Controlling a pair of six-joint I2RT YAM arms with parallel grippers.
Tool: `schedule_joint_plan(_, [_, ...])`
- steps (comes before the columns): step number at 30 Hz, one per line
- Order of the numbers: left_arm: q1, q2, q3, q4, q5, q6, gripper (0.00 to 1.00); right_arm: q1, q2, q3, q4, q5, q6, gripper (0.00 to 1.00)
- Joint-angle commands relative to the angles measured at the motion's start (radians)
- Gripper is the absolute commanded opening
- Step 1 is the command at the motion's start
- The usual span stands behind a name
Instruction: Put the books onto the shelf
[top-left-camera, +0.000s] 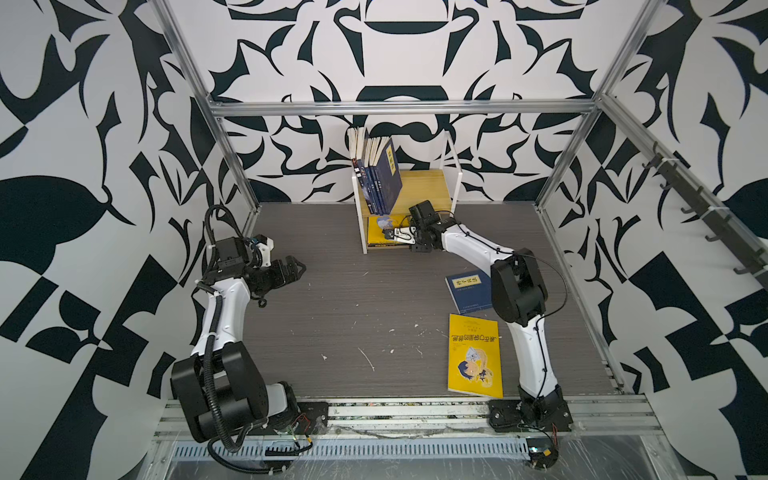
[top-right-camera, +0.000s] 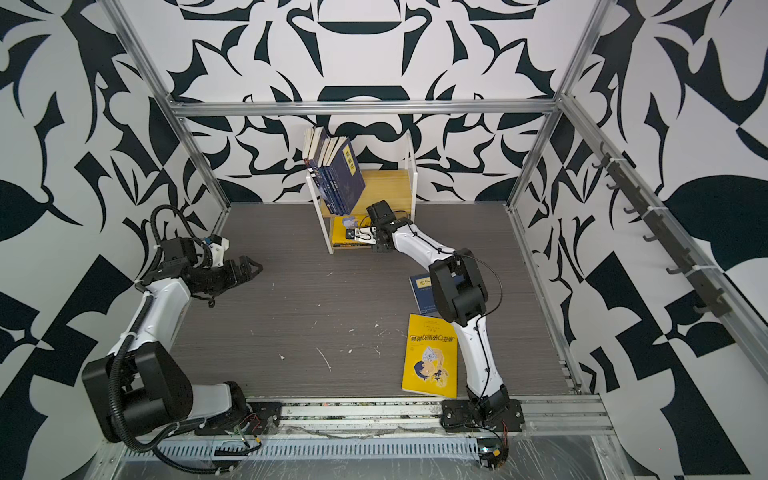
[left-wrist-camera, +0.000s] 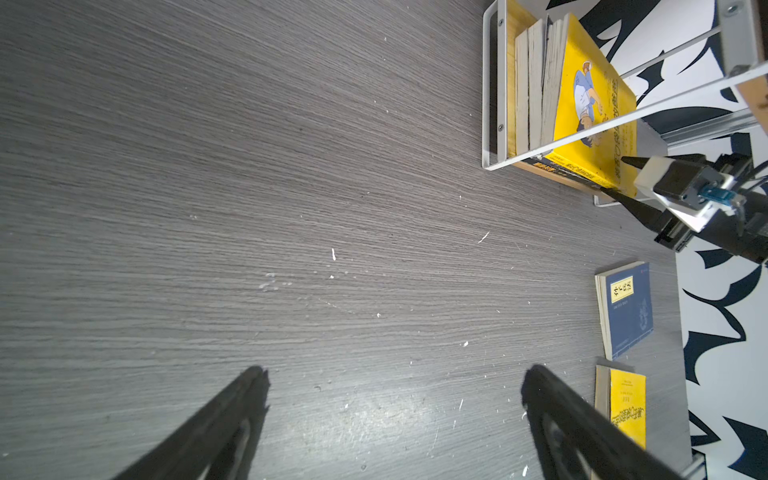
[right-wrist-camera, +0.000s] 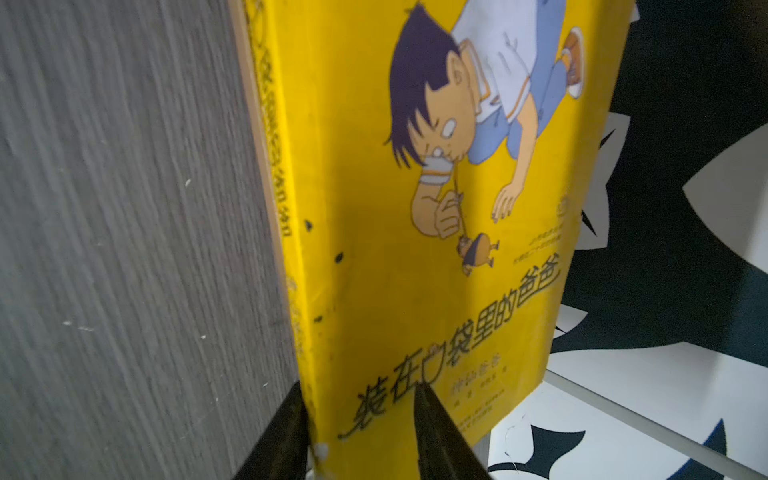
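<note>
Table (top-left-camera: 353, 324): dark grey wood-grain, flecked with white scuffs. Walls (top-left-camera: 104, 104): black-and-white leaf pattern. Aluminium frame (top-left-camera: 399, 107) around. Hook rail (top-left-camera: 706, 205) on right-hand wall.

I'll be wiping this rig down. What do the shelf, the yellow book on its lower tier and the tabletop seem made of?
The shelf: matt yellowish boards with grain, wood or wood-look; thin white frame, likely painted metal.
The yellow book: paper, lightly glossy printed cover, scuffed spine.
The tabletop: grey wood-grain, probably laminate; white scratches, faint sheen.
</note>
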Motion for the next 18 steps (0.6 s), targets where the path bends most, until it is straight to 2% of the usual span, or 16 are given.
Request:
schedule_joint_plan(1, [0.005, -0.019, -0.003, -0.004, 0.020, -0.005, 1.00, -0.008, -0.059, 0.019, 0.001, 0.014, -0.008, 0.42])
schedule_joint_plan(11, [0.005, -0.017, -0.005, -0.004, 0.021, -0.006, 1.00, -0.011, -0.068, 0.010, 0.005, 0.023, -0.021, 0.45])
schedule_joint_plan(18, [0.005, -0.018, -0.007, -0.002, 0.022, -0.005, 1.00, -0.019, -0.071, -0.001, 0.011, 0.022, -0.019, 0.38])
